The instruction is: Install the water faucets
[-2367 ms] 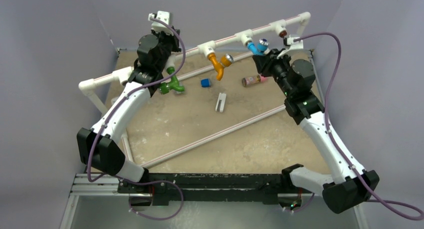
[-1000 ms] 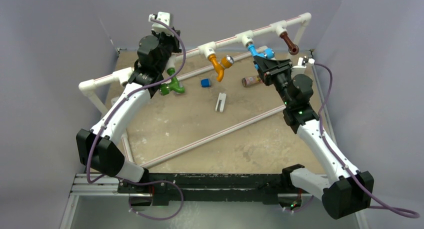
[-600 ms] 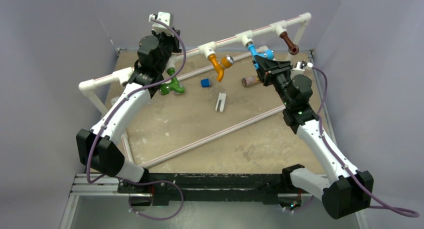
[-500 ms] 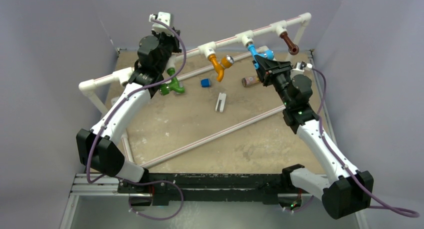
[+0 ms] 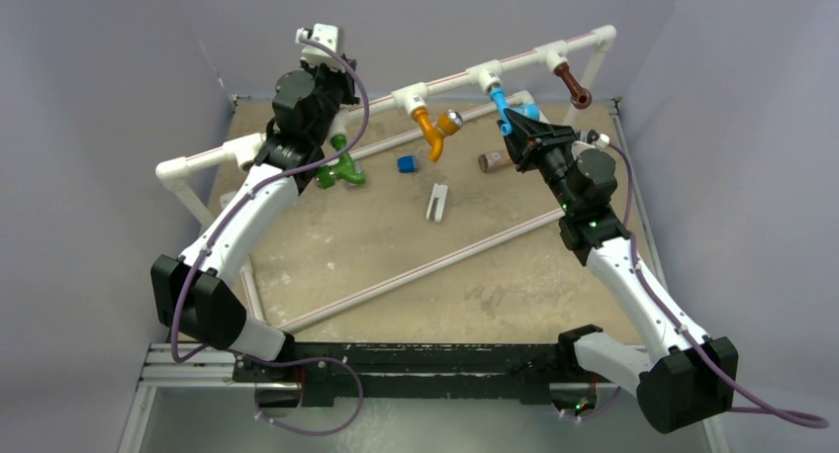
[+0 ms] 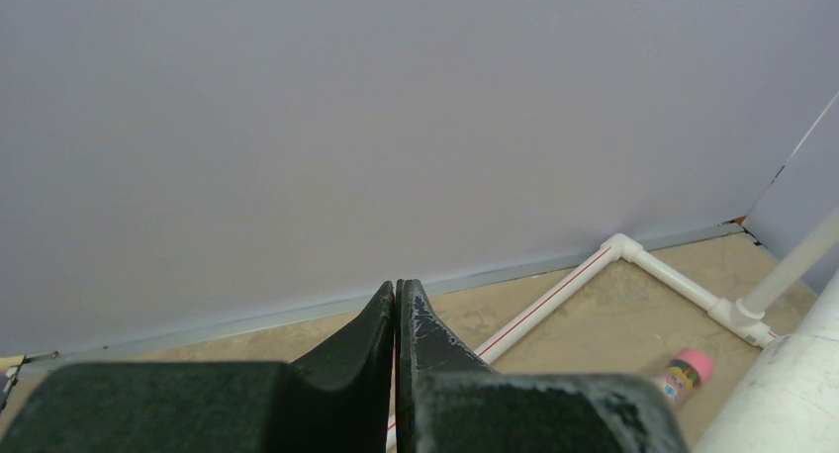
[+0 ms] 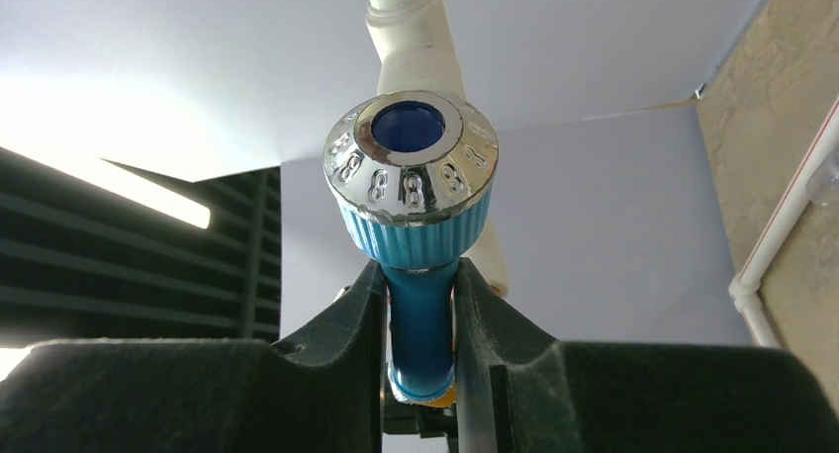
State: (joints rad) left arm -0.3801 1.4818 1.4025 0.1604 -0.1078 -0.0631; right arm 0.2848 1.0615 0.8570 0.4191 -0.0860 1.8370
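**Right tool** (image 7: 420,280): clamped on the stem of the blue faucet (image 7: 417,226). The fingers (image 7: 361,315) press it from both sides just under its silver knob (image 7: 411,161). Beyond the tool, the faucet's far end meets a fitting on the white pipe rail (image 5: 450,75). Whether it is fully seated cannot be told.

**Left tool** (image 6: 397,300): fingers together with nothing between them. It is held up near the rail and aimed at the back wall (image 6: 396,107).

**Green faucet** (image 5: 342,166): just beside and below the left tool, under the rail. Its joint is hidden by the arm.

**Orange faucet** (image 5: 432,130): hangs from the rail between the two tools, touching neither.

**Brown faucet** (image 5: 571,85): hangs from the rail on the outer, right side of the right tool, apart from it.

**Desk** (image 5: 396,245): a blue cube (image 5: 405,163) and a white clip (image 5: 436,202) lie between the tools. A cylinder with a pink cap (image 5: 492,160) lies near the right tool, below it.
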